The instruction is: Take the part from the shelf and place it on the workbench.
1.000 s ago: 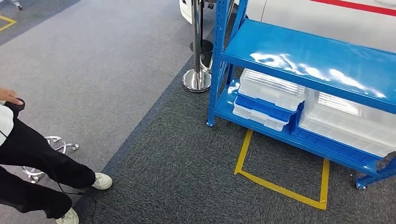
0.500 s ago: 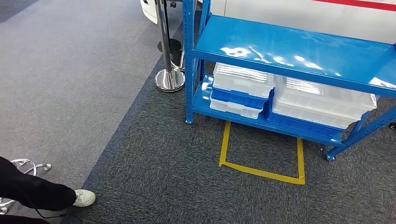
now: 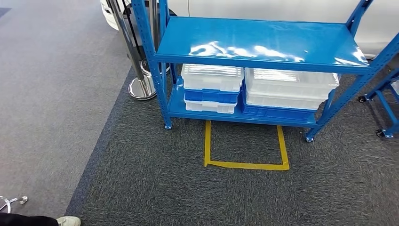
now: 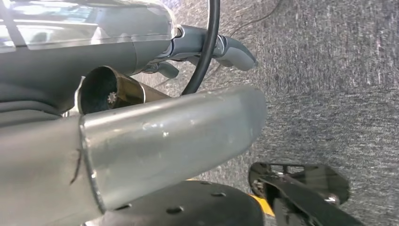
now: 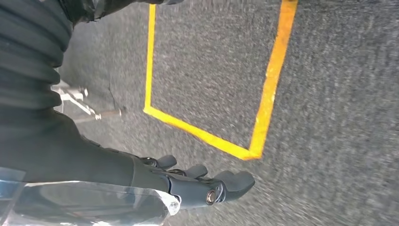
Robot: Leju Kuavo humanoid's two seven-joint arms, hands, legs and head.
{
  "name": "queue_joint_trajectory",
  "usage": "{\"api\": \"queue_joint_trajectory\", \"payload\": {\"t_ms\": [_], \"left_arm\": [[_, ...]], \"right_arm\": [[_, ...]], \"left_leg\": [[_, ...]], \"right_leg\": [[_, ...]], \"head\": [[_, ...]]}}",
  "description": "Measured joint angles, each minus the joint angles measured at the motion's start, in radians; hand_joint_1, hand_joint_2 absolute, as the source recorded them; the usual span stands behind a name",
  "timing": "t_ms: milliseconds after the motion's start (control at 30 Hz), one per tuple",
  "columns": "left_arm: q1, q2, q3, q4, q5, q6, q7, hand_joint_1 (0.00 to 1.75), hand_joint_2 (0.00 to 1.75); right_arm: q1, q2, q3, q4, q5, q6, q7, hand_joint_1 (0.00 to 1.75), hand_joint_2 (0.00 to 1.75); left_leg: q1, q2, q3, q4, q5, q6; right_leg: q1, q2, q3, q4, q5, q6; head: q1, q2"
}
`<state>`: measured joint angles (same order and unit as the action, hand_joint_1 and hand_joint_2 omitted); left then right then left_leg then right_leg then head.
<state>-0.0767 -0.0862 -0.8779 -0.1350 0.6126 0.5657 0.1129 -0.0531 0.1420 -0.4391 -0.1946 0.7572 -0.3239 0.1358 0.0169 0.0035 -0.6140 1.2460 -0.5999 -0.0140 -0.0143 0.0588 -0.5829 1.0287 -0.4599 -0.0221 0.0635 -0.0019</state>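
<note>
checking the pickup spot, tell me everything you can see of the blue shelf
The blue metal shelf rack stands upright on dark grey carpet, just behind a yellow tape outline on the floor. It has angled perforated posts and two glossy flat boards. The top board looks bare and reflects light. The bottom board carries stacked clear and blue plastic bins, side by side. A chrome stanchion base stands beside it.

Shelf (image 3: 256,42): glossy blue. Bins (image 3: 211,77): clear white and blue. Floor tape (image 3: 244,165): yellow, on speckled dark grey carpet (image 3: 155,188).

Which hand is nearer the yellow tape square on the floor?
Probably right. The right hand hangs close beside a corner of the yellow tape square; the left hand hangs by the robot's body, with plain carpet beyond it.
</note>
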Motion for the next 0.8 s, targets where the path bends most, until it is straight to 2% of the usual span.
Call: {"api": "queue_joint_trajectory", "payload": {"t_ms": [33, 67, 100, 133, 167, 233, 267, 300, 367, 400, 433, 467, 500, 533, 567, 633, 667, 700, 767, 800], "left_arm": [[0.000, 0.000, 0.000, 0.000, 0.002, 0.000, 0.000, 0.00, 0.00], [0.000, 0.001, 0.000, 0.000, 0.005, 0.000, 0.000, 0.00, 0.00], [0.000, 0.001, 0.000, 0.000, 0.006, 0.000, 0.000, 0.00, 0.00], [0.000, 0.002, 0.000, 0.000, 0.008, 0.000, 0.000, 0.00, 0.00], [-0.002, 0.002, 0.000, 0.000, 0.009, 0.000, 0.000, 0.00, 0.00], [-0.005, 0.003, 0.000, 0.000, 0.010, 0.000, 0.000, 0.00, 0.00], [-0.006, 0.003, 0.000, 0.000, 0.010, 0.000, 0.000, 0.00, 0.00], [-0.006, 0.003, 0.000, 0.000, 0.010, 0.000, 0.000, 0.00, 0.00], [-0.003, 0.003, 0.000, 0.000, 0.010, 0.000, 0.000, 0.00, 0.00], [-0.001, 0.004, 0.000, 0.000, 0.010, 0.000, 0.000, 0.00, 0.00], [0.000, 0.004, 0.000, 0.000, 0.010, 0.000, 0.000, 0.00, 0.00], [0.001, 0.004, 0.000, 0.000, 0.010, 0.000, 0.000, 0.00, 0.00], [0.000, 0.004, 0.000, 0.000, 0.010, 0.000, 0.000, 0.00, 0.00], [0.000, 0.004, 0.000, 0.000, 0.010, 0.000, 0.000, 0.00, 0.00], [-0.001, 0.004, 0.000, 0.000, 0.010, 0.000, 0.000, 0.00, 0.00], [-0.004, 0.004, 0.000, 0.000, 0.012, -0.001, -0.001, 0.00, 0.87], [-0.005, 0.004, 0.000, 0.000, 0.013, -0.002, -0.002, 0.00, 1.31], [-0.006, 0.004, 0.000, 0.000, 0.016, -0.004, -0.003, 0.00, 1.75], [-0.007, 0.004, 0.000, 0.000, 0.022, -0.007, -0.004, 0.00, 1.75], [-0.006, 0.004, 0.000, 0.000, 0.024, -0.008, -0.005, 0.00, 1.75]], "right_arm": [[0.000, 0.000, 0.000, 0.000, 0.000, 0.000, 0.000, 0.00, 1.75], [0.000, 0.001, 0.000, 0.000, 0.001, 0.000, 0.000, 0.00, 1.75], [-0.001, 0.001, 0.000, 0.000, 0.002, 0.000, -0.001, 0.00, 1.75], [-0.001, 0.002, 0.000, 0.000, 0.002, -0.001, -0.002, 0.00, 1.75], [0.000, 0.002, 0.000, 0.000, 0.004, -0.002, -0.004, 0.00, 1.75], [0.003, 0.002, 0.000, 0.000, 0.005, -0.004, -0.009, 0.00, 1.75], [0.005, 0.001, -0.001, 0.000, 0.006, -0.005, -0.010, 0.00, 1.75], [0.005, 0.001, -0.002, 0.000, 0.006, -0.005, -0.011, 0.00, 1.75], [0.003, 0.001, -0.002, 0.000, 0.007, -0.006, -0.012, 0.00, 1.75], [0.002, 0.001, -0.002, 0.000, 0.007, -0.006, -0.012, 0.00, 1.75], [0.001, 0.002, -0.003, 0.000, 0.007, -0.006, -0.012, 0.00, 1.75], [0.002, 0.002, -0.003, 0.000, 0.007, -0.006, -0.012, 0.00, 1.31], [0.002, 0.002, -0.004, 0.000, 0.008, -0.006, -0.012, 0.00, 0.87], [0.004, 0.002, -0.004, 0.000, 0.010, -0.006, -0.012, 0.00, 0.44], [0.004, 0.001, -0.004, 0.000, 0.013, -0.006, -0.009, 0.00, 0.44], [0.005, 0.000, -0.004, 0.000, 0.022, -0.010, 0.000, 0.00, 1.31], [0.004, 0.000, -0.004, 0.000, 0.026, -0.013, 0.006, 0.00, 1.75], [0.004, 0.001, -0.004, 0.000, 0.029, -0.017, 0.012, 0.00, 1.75], [0.004, 0.002, -0.004, 0.000, 0.033, -0.020, 0.020, 0.00, 1.75], [0.004, 0.002, -0.004, 0.000, 0.033, -0.021, 0.022, 0.00, 1.75]], "left_leg": [[0.000, -0.011, 0.028, -0.070, 0.044, 0.004], [0.001, -0.031, 0.056, -0.137, 0.074, 0.008], [0.001, -0.050, 0.076, -0.189, 0.092, 0.011], [0.001, -0.065, 0.087, -0.219, 0.098, 0.013], [-0.001, -0.070, 0.090, -0.226, 0.093, 0.015], [-0.002, -0.053, 0.093, -0.235, 0.100, 0.025], [0.000, -0.042, 0.096, -0.240, 0.104, 0.032], [0.002, -0.030, 0.098, -0.246, 0.109, 0.040], [0.002, -0.003, 0.099, -0.251, 0.111, 0.048], [0.001, 0.012, 0.098, -0.251, 0.110, 0.050], [0.000, 0.027, 0.098, -0.251, 0.109, 0.050], [0.000, 0.038, 0.099, -0.251, 0.107, 0.049], [0.000, 0.046, 0.101, -0.250, 0.105, 0.046], [0.000, 0.052, 0.105, -0.250, 0.102, 0.042], [0.000, 0.056, 0.109, -0.250, 0.099, 0.038], [-0.004, 0.064, 0.113, -0.248, 0.092, 0.028], [-0.007, 0.065, 0.113, -0.247, 0.088, 0.030], [-0.009, 0.065, 0.113, -0.245, 0.085, 0.034], [-0.009, 0.064, 0.114, -0.246, 0.085, 0.040], [-0.008, 0.063, 0.115, -0.248, 0.087, 0.038]], "right_leg": [[0.000, 0.015, 0.001, 0.002, -0.001, 0.001], [0.001, 0.027, 0.001, 0.004, -0.001, 0.004], [0.001, 0.040, -0.001, 0.008, -0.002, 0.008], [0.001, 0.050, -0.004, 0.009, -0.001, 0.014], [0.000, 0.059, -0.008, 0.009, 0.001, 0.022], [-0.004, 0.071, -0.013, 0.006, 0.005, 0.036], [-0.004, 0.055, -0.016, 0.012, -0.001, 0.042], [-0.003, 0.029, -0.027, 0.035, -0.017, 0.046], [-0.002, -0.031, -0.078, 0.142, -0.079, 0.055], [-0.003, -0.044, -0.112, 0.212, -0.110, 0.059], [-0.005, -0.049, -0.138, 0.265, -0.127, 0.062], [-0.007, -0.052, -0.147, 0.285, -0.125, 0.065], [-0.008, -0.055, -0.134, 0.264, -0.104, 0.066], [-0.009, -0.059, -0.099, 0.201, -0.069, 0.064], [-0.008, -0.065, -0.057, 0.124, -0.040, 0.060], [-0.003, -0.075, 0.001, 0.015, -0.008, 0.048], [-0.002, -0.078, 0.009, -0.001, -0.010, 0.044], [-0.001, -0.077, 0.009, -0.003, -0.010, 0.042], [0.000, -0.076, 0.010, -0.003, -0.012, 0.040], [0.001, -0.076, 0.010, -0.002, -0.013, 0.038]], "head": [[0.000, 0.000], [0.000, 0.000], [0.000, 0.000], [0.000, 0.000], [0.000, 0.000], [0.000, 0.000], [0.001, 0.000], [0.002, 0.000], [0.004, 0.000], [0.005, 0.000], [0.005, 0.000], [0.005, 0.000], [0.005, 0.000], [0.005, 0.000], [0.005, 0.000], [0.004, 0.000], [0.004, 0.000], [0.004, 0.000], [0.003, 0.000], [0.003, 0.000]]}}
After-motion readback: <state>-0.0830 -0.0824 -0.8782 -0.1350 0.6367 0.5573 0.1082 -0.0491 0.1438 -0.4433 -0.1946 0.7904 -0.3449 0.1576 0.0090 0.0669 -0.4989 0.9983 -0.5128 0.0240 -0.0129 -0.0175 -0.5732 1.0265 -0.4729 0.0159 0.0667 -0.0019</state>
